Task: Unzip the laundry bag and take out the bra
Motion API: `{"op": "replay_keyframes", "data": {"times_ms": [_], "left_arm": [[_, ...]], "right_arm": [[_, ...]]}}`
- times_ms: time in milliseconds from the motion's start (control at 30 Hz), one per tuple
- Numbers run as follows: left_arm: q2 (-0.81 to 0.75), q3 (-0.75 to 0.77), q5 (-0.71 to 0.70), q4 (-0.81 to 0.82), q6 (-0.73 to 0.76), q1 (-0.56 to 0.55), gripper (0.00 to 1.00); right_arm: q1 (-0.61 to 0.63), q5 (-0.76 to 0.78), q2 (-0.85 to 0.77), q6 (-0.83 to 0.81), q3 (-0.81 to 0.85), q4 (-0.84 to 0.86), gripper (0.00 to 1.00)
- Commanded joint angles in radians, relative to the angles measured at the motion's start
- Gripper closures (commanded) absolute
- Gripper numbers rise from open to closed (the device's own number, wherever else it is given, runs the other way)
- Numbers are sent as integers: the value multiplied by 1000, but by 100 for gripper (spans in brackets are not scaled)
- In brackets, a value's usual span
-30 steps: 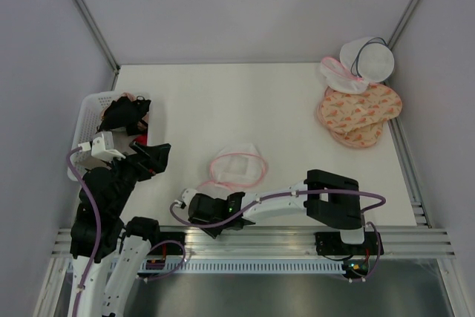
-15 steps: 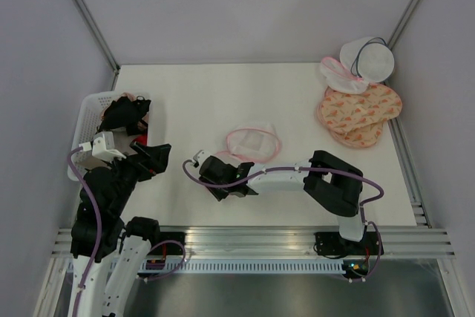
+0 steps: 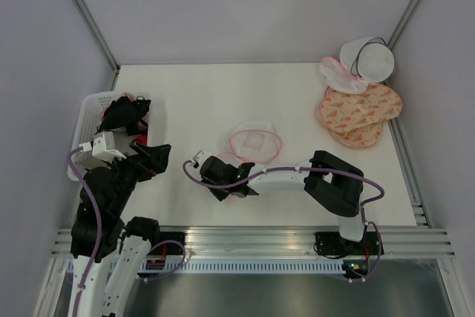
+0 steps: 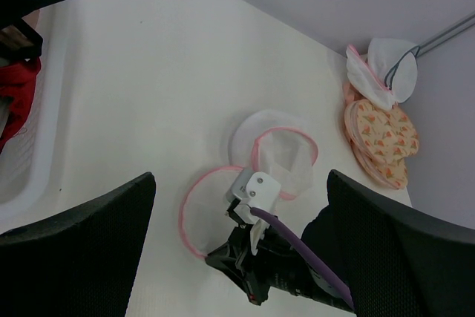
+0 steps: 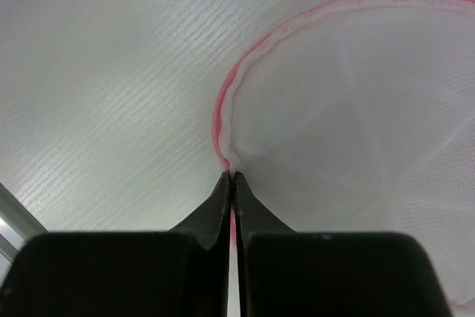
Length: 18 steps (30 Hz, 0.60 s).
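The laundry bag (image 3: 256, 141) lies mid-table, a white mesh pouch with pink trim, opened into two round halves (image 4: 286, 155). My right gripper (image 3: 226, 183) is low at its near-left half and shut on the pink trim. The right wrist view shows the trim pinched between the tips (image 5: 231, 176), with the mesh (image 5: 356, 109) spreading to the right. The bra (image 3: 122, 114), black with a thin strap, lies in the white basket (image 3: 84, 120) at the left. My left gripper (image 3: 152, 155) hangs raised beside the basket, open (image 4: 241, 176) and holding nothing.
A red garment (image 3: 139, 139) also lies in the basket. At the back right corner are stacked peach patterned bags (image 3: 360, 113), a white and pink pouch (image 3: 338, 76) and a white round bag with dark trim (image 3: 369, 59). Walls close three sides.
My right gripper moved away from the near edge and the laundry bag shifted toward the far right. Its jaws then closed on the pink trim. The left arm has not moved.
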Motion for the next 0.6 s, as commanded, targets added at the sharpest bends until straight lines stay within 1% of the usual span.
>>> {"op": "replay_keyframes", "data": {"times_ms": [0, 133, 167, 300, 333, 400, 433, 500, 533, 567], "left_arm": [[-9, -1, -12, 7, 27, -3, 0], [-11, 1, -4, 5, 23, -3, 0], [-11, -1, -2, 5, 23, -3, 0], [-11, -7, 18, 7, 19, -3, 0], [-11, -8, 22, 5, 19, -3, 0], [-9, -14, 45, 7, 16, -3, 0], [-3, -16, 57, 11, 16, -3, 0], [6, -34, 108, 30, 11, -3, 0], [15, -42, 129, 37, 10, -3, 0], [20, -59, 148, 43, 8, -3, 0]], "right_arm": [[2, -33, -60, 6, -23, -40, 99], [0, -89, -214, 27, -28, -22, 100], [-6, -98, -276, 33, -25, -15, 99], [-52, -126, -436, 114, -46, 58, 100], [-84, -130, -491, 137, -54, 98, 100], [-129, -132, -533, 217, -78, 133, 100], [-184, -133, -563, 257, -86, 164, 100], [-242, -132, -579, 359, -103, 173, 100], [-303, -132, -582, 393, -109, 170, 100], [-334, -132, -581, 422, -118, 166, 100]]}}
